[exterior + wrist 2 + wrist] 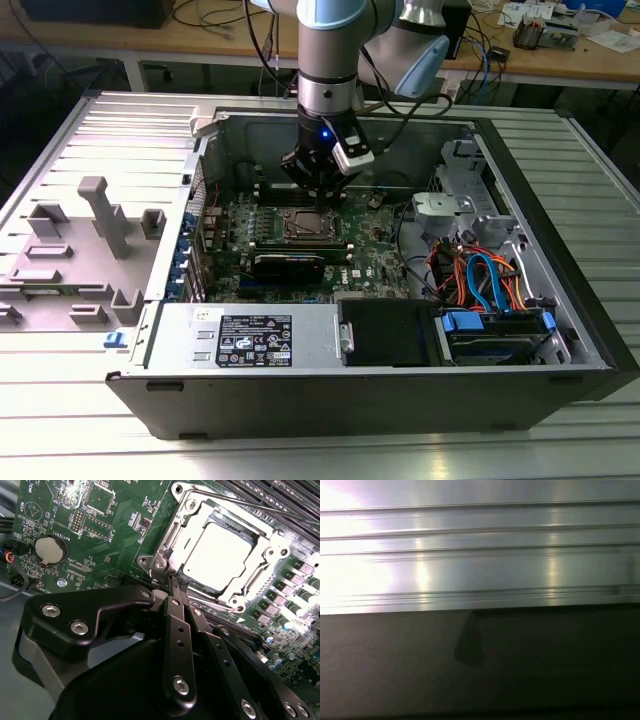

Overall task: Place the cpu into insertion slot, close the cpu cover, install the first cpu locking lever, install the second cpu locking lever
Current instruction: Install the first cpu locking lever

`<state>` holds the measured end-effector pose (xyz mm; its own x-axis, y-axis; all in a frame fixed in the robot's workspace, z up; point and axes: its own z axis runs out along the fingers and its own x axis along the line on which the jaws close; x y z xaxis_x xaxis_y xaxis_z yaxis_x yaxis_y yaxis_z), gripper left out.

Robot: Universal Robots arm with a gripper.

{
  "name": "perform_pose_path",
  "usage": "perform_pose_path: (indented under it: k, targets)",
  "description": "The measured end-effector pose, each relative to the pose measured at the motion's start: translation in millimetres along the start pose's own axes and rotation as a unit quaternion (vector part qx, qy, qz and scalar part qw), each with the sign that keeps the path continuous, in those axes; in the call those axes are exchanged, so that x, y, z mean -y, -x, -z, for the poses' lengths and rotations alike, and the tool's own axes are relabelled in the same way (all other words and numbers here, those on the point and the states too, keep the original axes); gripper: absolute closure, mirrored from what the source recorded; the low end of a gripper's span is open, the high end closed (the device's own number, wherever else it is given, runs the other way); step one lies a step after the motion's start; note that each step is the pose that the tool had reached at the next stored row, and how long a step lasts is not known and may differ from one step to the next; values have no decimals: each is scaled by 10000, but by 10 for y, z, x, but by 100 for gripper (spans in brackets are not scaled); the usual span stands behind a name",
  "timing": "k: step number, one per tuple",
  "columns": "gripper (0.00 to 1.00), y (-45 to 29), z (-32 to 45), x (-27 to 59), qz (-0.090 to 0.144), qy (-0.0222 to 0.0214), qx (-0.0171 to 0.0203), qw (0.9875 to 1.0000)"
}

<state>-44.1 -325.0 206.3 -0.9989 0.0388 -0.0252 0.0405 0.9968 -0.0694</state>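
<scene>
1. Gripper (176, 582) is hanging over the motherboard (375, 240) inside the open computer case (560, 290) in the exterior view; in the second wrist view its 2 fingers (177, 630) are lying pressed together with no gap showing and nothing between them, tips sitting at the corner of the socket frame.
2. Cpu (219, 555) is sitting in the insertion slot (308, 224), silver top showing through the window; the cpu cover (190, 525) is lying down around it, so placing and covering are looking done.
3. Locking levers: 1 thin wire rod is running past the far side of the socket, the other along the near side by the fingertips; whether either is hooked under its catch, I cannot tell.
4. Risk, in my judgement: the closed tips are working very near the frame corner; a slight sideways drift would be putting them on the cover or the board parts just beside it, scraping or bending rather than catching a lever.
5. Risk: a sprung lever could be slipping off smooth closed fingers and snapping back; the cause would be too shallow a contact.
6. Risk: pressing down while the cover is not fully flat would be loading the chip unevenly; the seating of the hidden edge is not visible.
7. Coin cell (50, 548) and memory slots (280, 495) are lying near the approach path; a wide swing could be clipping them.
</scene>
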Motion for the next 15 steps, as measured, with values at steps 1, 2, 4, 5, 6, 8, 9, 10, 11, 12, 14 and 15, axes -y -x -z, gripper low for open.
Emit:
perform_pose_path:
  k: [1,2,4,5,6,8,9,10,11,12,14,15]
  targets:
    - [89,0,-2,1,-2,-3,0,10000]
    - [89,1,-6,2,-10,-12,1,10000]
    - [89,2,-10,3,-17,-26,0,10000]
    - [89,3,-12,3,-20,-31,0,10000]
    - [89,4,-15,4,-21,-34,-1,10000]
    - [89,6,-22,4,-24,-37,-1,10000]
    - [89,7,-25,3,-24,-37,0,10000]
    - [89,9,-29,2,-24,-35,0,10000]
    - [89,9,-29,2,-24,-35,0,10000]
    - [89,9,-29,2,-24,-35,0,10000]
    - [89,9,-30,2,-24,-35,0,10000]
    - [89,9,-30,2,-24,-35,0,10000]
